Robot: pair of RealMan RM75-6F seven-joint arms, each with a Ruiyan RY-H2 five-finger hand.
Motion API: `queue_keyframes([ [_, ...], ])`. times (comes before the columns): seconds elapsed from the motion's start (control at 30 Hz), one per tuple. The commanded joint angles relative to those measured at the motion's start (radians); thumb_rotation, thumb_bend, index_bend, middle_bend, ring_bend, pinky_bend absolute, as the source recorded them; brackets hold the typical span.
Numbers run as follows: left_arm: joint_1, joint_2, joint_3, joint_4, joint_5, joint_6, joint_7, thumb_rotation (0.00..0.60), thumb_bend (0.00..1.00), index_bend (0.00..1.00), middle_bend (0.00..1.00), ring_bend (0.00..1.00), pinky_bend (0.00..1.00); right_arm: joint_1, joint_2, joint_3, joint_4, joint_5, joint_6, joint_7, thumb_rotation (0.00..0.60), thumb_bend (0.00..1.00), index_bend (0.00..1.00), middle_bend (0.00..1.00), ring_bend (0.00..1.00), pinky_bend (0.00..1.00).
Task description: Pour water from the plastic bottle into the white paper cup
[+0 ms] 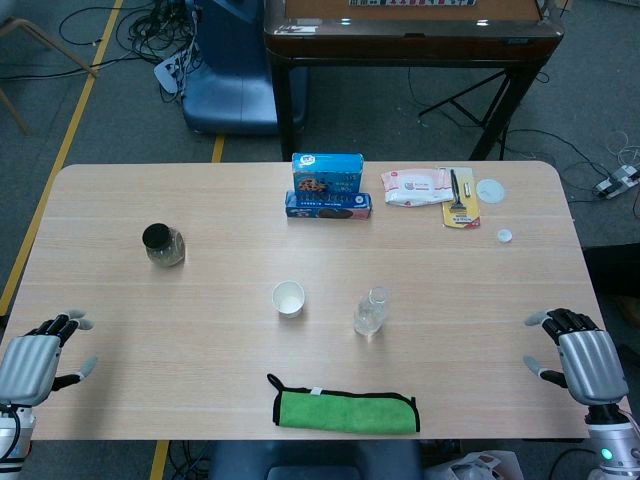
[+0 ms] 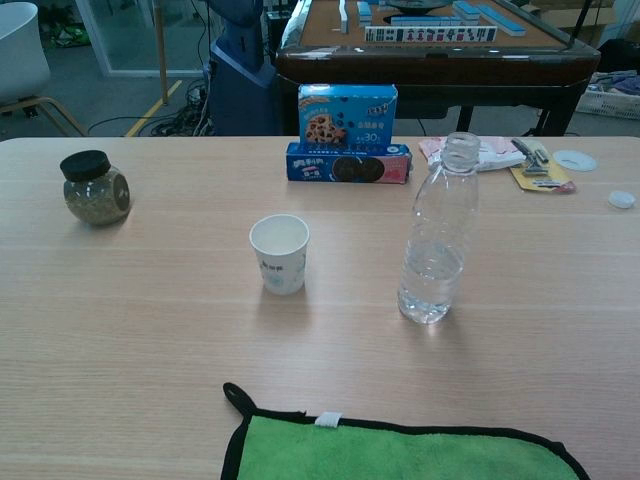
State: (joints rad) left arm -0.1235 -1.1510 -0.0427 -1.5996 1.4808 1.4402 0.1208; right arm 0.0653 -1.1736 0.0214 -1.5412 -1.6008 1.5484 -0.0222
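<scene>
Clear plastic bottle point(image 2: 438, 240): uncapped, upright, mid-table; we judge it ready to pour.
White paper cup point(image 2: 280, 253): upright, near the bottle's left.
Left hand point(image 1: 38, 360): near-left edge, fingers apart, empty.
Right hand point(image 1: 580, 352): near-right edge, likewise empty; we judge it better placed for the bottle.

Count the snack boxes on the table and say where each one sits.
2, both at the far edge, mid-table. The upright cookie box stands behind the flat Oreo box lying in front of it. None other shows.
</scene>
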Motion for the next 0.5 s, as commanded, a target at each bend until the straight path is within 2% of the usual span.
queue_keyframes([
  [0.03, 0.001, -0.001, 0.000, -0.001, 0.001, 0.004, 0.002, 0.600, 0.20, 0.42, 0.29, 0.36, 0.53, 0.001, -0.003, -0.001, 0.001, -0.003, -0.002, -0.001, 0.600, 0.00, 0.42, 0.40, 0.32, 0.40],
  [0.23, 0.004, 0.000, -0.002, -0.004, -0.006, 0.008, -0.006, 0.600, 0.20, 0.43, 0.31, 0.36, 0.53, 0.014, -0.011, -0.003, 0.012, 0.013, -0.044, 0.028, 0.600, 0.00, 0.42, 0.40, 0.32, 0.40],
  [0.4, 0.012, 0.010, 0.000, -0.012, -0.002, 0.022, -0.006, 0.600, 0.20, 0.43, 0.32, 0.36, 0.53, 0.029, -0.010, -0.001, 0.003, 0.013, -0.066, 0.137, 0.600, 0.00, 0.42, 0.40, 0.32, 0.40],
  [0.5, 0.019, 0.016, 0.003, -0.023, 0.004, 0.036, -0.009, 0.600, 0.20, 0.43, 0.32, 0.36, 0.53, 0.035, -0.030, 0.010, 0.030, 0.010, -0.059, 0.143, 0.600, 0.00, 0.42, 0.39, 0.32, 0.41],
])
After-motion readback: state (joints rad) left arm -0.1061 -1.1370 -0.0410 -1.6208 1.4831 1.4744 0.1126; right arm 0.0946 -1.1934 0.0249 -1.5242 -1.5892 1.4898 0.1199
